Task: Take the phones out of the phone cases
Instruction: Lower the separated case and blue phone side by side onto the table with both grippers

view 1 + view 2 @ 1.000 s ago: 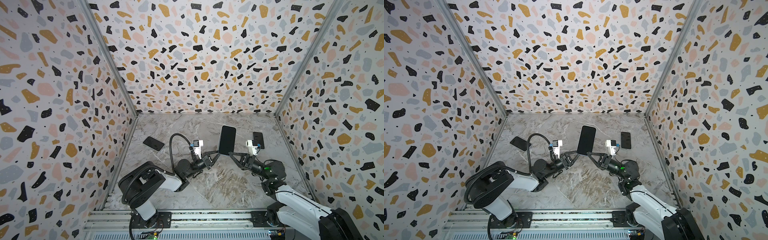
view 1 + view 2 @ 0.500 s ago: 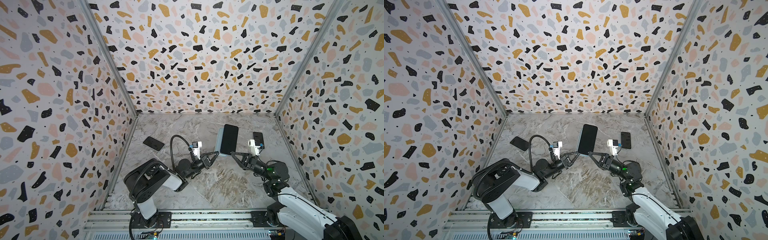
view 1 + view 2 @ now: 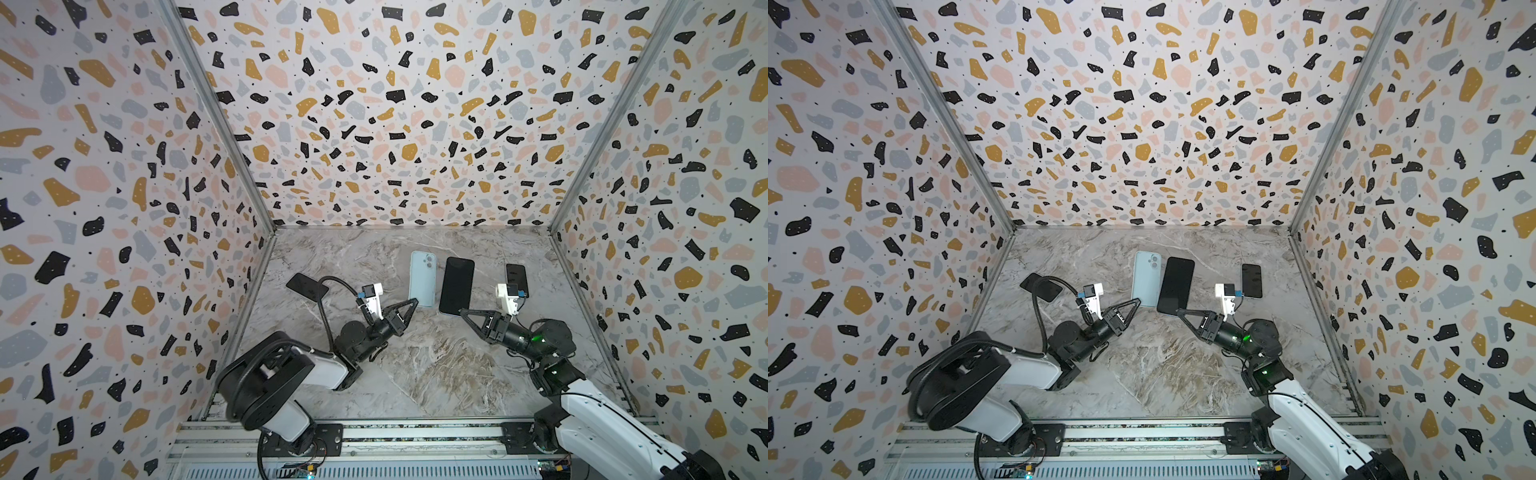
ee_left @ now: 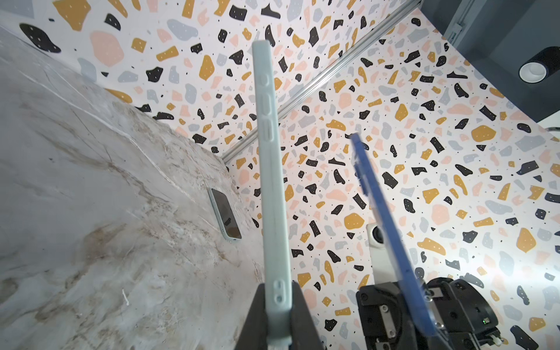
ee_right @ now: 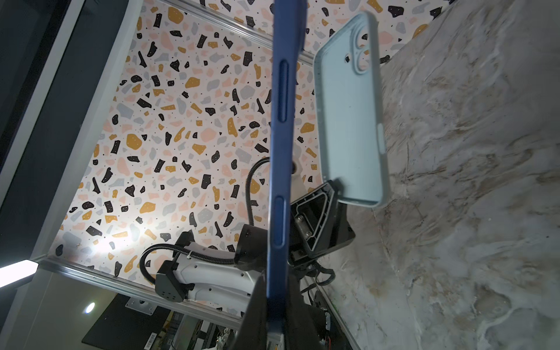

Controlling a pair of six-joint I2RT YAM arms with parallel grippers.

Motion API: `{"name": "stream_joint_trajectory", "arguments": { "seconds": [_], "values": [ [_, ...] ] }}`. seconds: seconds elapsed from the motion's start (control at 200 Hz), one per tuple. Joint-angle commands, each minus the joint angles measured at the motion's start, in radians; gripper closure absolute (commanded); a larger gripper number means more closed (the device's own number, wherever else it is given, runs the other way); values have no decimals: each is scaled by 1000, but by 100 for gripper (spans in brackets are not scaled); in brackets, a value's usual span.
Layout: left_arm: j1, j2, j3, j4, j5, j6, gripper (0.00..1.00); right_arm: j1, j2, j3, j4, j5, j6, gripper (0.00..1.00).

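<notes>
**Both top views.** The left gripper point(image 3: 413, 302) is clamped on the bottom edge of the pale blue case point(image 3: 422, 279). The case rises from the gripper toward 12 o'clock, with its hollow inside and camera cut-out facing the camera. The right gripper point(image 3: 463, 311) is pinched tight on the bottom corner of the phone point(image 3: 456, 286), which also rises toward 12 o'clock, dark screen showing. The phone stands just beside the case, at its 3 o'clock, and both are held up off the marble table point(image 3: 415, 365). Two other handsets lie flat and untouched: the left spare phone point(image 3: 306, 286) at 9 o'clock of the case, and the right spare phone point(image 3: 516, 277) at 3 o'clock of the phone. **Left wrist view.** The case point(image 4: 272, 181) is seen edge-on between the narrow jaws of the left gripper point(image 4: 277, 303), and nothing fills it. The blue-edged phone point(image 4: 385, 227) tilts away from it with clear open space between them. The right spare phone point(image 4: 225, 216) lies on the table beyond. **Right wrist view.** The phone point(image 5: 281, 151) is gripped edge-on in the right gripper point(image 5: 278, 303), bare of any cover. The hollow inside of the case point(image 5: 348, 121) faces it, apart from it. **Progress.** The separation itself appears complete, since phone and case are each in a different gripper and do not touch. What probably remains is to lay both items down on the table and let them go.
</notes>
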Motion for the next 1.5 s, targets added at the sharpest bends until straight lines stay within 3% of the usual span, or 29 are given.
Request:
{"name": "stream_joint_trajectory", "arguments": {
  "seconds": [0.0,0.14,0.225,0.601,0.841,1.197,1.497],
  "values": [
    [3,-150,12,-319,-109,75,100,3,-36,65,-121,35,-127,100],
    [3,-298,21,-615,-154,79,100,5,-43,54,-226,63,-185,100],
    [2,-336,4,-685,-148,54,100,14,-33,49,-262,75,-206,100],
    [-1,-262,-91,-588,-24,-52,100,107,65,1,-285,154,-238,100],
    [-13,-240,-142,-557,-40,-74,100,146,186,-34,-183,171,-225,100],
    [-42,-68,-178,-369,-57,-136,100,184,390,-25,-35,176,-225,100],
    [-80,-46,-196,-351,-108,-175,98,189,551,-6,71,166,-222,100]
  ]
}}
